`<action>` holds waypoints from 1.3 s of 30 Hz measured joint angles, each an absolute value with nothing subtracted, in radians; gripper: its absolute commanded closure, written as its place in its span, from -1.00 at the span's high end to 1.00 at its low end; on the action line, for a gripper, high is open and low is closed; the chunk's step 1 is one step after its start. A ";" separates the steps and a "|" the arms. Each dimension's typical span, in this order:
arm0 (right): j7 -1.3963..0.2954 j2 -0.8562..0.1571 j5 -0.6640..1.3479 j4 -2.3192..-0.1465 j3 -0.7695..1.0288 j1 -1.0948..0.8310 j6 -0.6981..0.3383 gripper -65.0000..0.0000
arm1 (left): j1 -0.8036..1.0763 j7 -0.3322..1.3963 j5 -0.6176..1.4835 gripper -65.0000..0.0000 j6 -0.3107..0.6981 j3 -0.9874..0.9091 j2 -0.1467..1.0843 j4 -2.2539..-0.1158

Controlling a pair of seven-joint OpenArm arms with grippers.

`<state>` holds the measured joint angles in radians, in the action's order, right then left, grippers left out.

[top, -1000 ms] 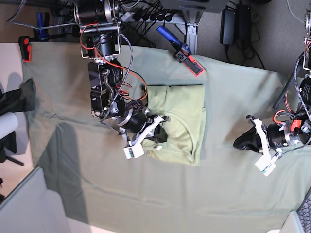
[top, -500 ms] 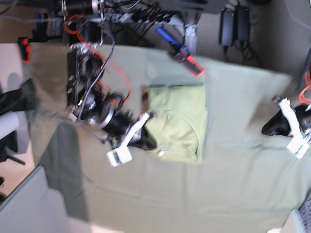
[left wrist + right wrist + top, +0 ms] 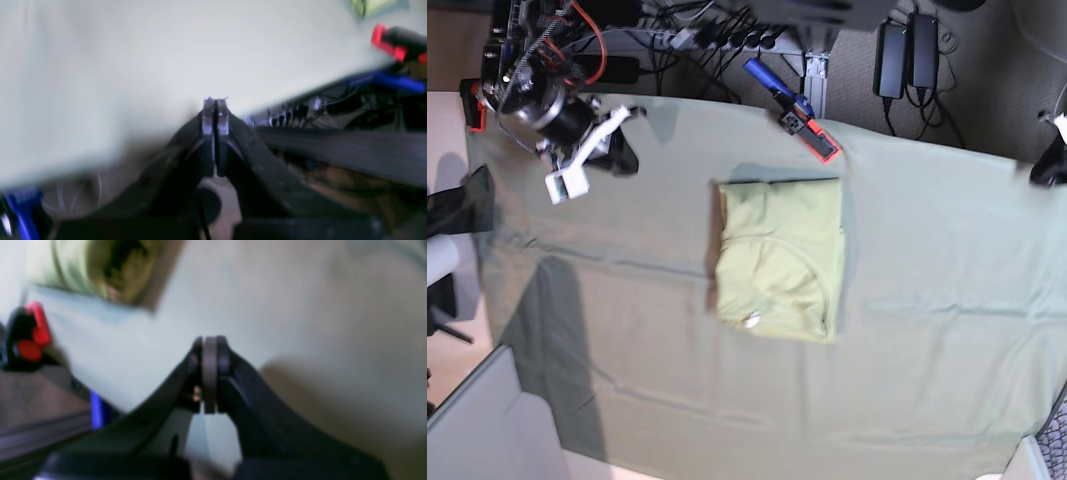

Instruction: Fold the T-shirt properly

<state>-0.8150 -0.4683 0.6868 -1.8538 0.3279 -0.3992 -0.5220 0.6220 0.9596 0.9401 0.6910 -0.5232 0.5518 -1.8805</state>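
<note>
We see T-shirt [image 3: 780,258] folded on table cloth [image 3: 927,340]; right gripper [image 3: 623,152] and left gripper [image 3: 215,107] well clear of it, fingers together, empty.

The T-shirt [image 3: 779,258] lies folded on the table cloth [image 3: 927,330] near the middle of the bench, closer to its near edge. A clamp [image 3: 799,110] sits at that near edge, just in front of the T-shirt. The right gripper [image 3: 617,145] hangs over the bench's near right corner; the left gripper [image 3: 1049,165] is at the left edge.
</note>
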 measured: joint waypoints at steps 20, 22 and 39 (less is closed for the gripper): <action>-0.815 -0.466 0.719 -1.491 0.430 -0.859 -0.519 -1.00 | 0.887 0.836 0.479 -1.00 0.649 -0.292 0.548 -1.405; -0.817 -0.465 0.719 -1.385 0.430 -0.838 -0.518 -1.00 | 0.856 0.834 0.402 -1.00 0.569 -0.191 0.546 -1.322; -0.902 -0.420 0.607 -0.707 0.260 -0.418 -0.498 -1.00 | 0.170 0.742 0.284 -1.00 0.407 0.398 0.330 -0.576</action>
<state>-0.9016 -0.4198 0.6071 -0.7071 0.2600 -0.4175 -0.4984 0.1703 0.7418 0.2840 0.4072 0.3977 0.3298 -0.5758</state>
